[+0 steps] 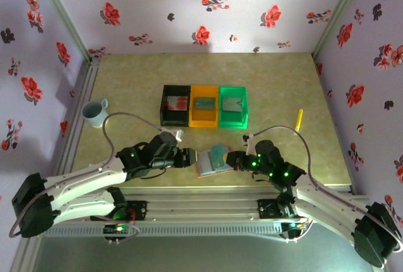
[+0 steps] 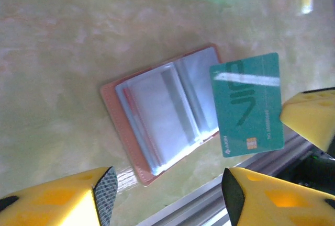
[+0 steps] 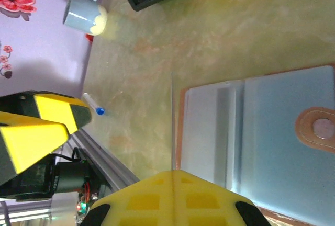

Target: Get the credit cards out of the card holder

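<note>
The card holder (image 1: 206,164) (image 2: 157,119) (image 3: 272,132) lies open on the table near the front edge, pinkish-tan outside with clear blue-grey sleeves. My right gripper (image 1: 230,158) (image 3: 172,172) is shut on a teal-green credit card (image 2: 248,103) (image 1: 219,153), held above the holder's right side. In the right wrist view that card (image 3: 172,121) shows edge-on as a thin line. My left gripper (image 1: 191,157) (image 2: 165,194) stands open just left of the holder, with nothing between its fingers.
Black (image 1: 175,106), orange (image 1: 204,106) and green (image 1: 233,106) bins stand in a row behind the holder, each with a card inside. A grey mug (image 1: 96,112) (image 3: 84,12) is at the left. A yellow pen (image 1: 300,118) lies at the right.
</note>
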Robot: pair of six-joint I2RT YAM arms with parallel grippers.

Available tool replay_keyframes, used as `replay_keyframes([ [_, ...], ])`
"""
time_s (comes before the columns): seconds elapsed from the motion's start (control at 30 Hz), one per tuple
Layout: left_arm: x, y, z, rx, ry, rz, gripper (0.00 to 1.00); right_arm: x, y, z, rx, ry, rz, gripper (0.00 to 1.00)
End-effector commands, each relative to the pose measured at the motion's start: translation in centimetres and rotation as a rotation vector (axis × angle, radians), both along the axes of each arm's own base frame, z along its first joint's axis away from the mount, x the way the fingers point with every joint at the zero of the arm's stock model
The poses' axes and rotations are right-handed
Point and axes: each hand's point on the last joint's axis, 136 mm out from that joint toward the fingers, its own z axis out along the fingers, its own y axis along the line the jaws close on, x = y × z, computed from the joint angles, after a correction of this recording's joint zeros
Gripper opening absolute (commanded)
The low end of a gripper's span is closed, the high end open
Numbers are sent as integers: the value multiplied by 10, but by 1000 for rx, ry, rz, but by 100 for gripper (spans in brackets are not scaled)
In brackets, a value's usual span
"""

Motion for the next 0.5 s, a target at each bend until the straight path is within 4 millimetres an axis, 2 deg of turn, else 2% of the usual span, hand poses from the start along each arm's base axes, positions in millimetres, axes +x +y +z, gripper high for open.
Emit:
replay_keyframes([
  [0.0,1,-20,23,-174,-67,-50,59,4,10,30,97,-57,23,0],
  [0.23,-2,-39,34,-330,-85,-87,58,3,18,53,179,-89,52,0],
  [0.47,-4,-53,43,-406,-104,-113,56,1,22,70,242,-103,72,0],
])
